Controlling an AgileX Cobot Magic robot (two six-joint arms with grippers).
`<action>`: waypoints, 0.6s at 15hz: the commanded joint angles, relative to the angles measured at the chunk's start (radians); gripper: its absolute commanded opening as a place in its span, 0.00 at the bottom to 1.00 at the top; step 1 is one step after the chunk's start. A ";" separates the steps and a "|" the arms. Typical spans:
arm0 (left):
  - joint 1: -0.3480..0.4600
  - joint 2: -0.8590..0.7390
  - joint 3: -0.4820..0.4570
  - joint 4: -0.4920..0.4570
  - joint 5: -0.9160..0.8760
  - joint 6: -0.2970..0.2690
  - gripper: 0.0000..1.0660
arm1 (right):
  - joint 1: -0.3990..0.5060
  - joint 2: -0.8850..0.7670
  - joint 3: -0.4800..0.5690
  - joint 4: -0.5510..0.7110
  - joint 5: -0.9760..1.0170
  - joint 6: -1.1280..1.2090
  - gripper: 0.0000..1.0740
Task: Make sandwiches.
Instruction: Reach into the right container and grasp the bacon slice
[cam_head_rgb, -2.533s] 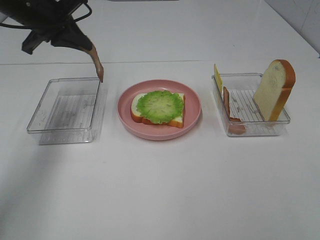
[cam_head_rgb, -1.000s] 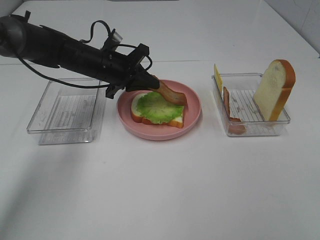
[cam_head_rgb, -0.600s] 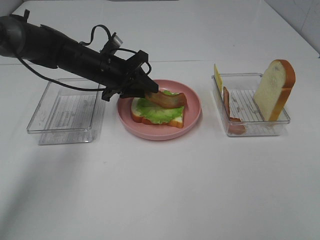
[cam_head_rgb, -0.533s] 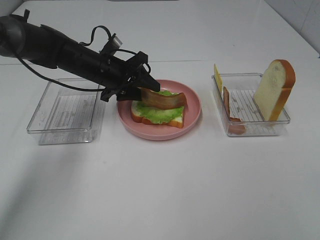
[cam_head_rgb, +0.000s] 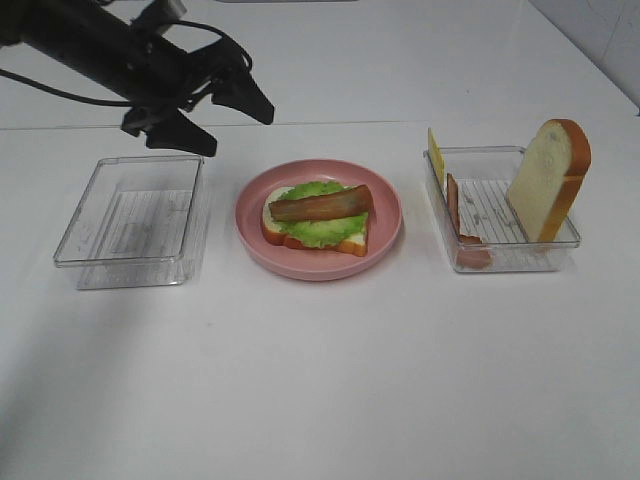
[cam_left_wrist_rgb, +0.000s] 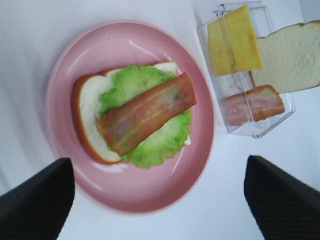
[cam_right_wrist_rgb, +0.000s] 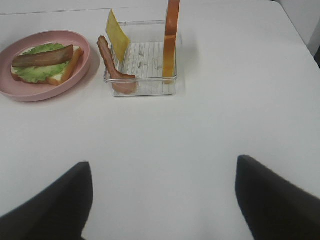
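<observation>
An open-faced sandwich (cam_head_rgb: 315, 228) lies on the pink plate (cam_head_rgb: 385, 235): a white bread slice (cam_left_wrist_rgb: 85, 107), ruffled green lettuce (cam_left_wrist_rgb: 165, 145) and a brown bacon strip (cam_head_rgb: 322, 204) lying across the top. It also shows in the right wrist view (cam_right_wrist_rgb: 42, 56). My left gripper (cam_head_rgb: 222, 122) is open and empty, raised behind and to the left of the plate; in the left wrist view (cam_left_wrist_rgb: 157, 162) it looks straight down on the sandwich. My right gripper (cam_right_wrist_rgb: 162, 165) is open and empty over bare table, out of the high view.
A clear tray (cam_head_rgb: 520, 262) on the right holds an upright bread slice (cam_head_rgb: 548, 180), a yellow cheese square (cam_head_rgb: 435, 157) and a bacon strip (cam_head_rgb: 455, 205). An empty clear tray (cam_head_rgb: 130, 210) stands left of the plate.
My left gripper carried the bacon strip from the left tray over the plate, laid it on the lettuce, let go and pulled back up and to the left.
</observation>
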 joint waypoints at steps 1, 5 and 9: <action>0.004 -0.094 -0.008 0.161 0.095 -0.138 0.82 | -0.006 -0.016 0.003 -0.003 -0.014 -0.003 0.70; 0.004 -0.399 -0.008 0.619 0.288 -0.459 0.82 | -0.006 -0.016 0.003 -0.003 -0.014 -0.003 0.70; 0.004 -0.627 0.002 0.784 0.425 -0.486 0.82 | -0.006 -0.016 0.003 -0.003 -0.014 -0.003 0.70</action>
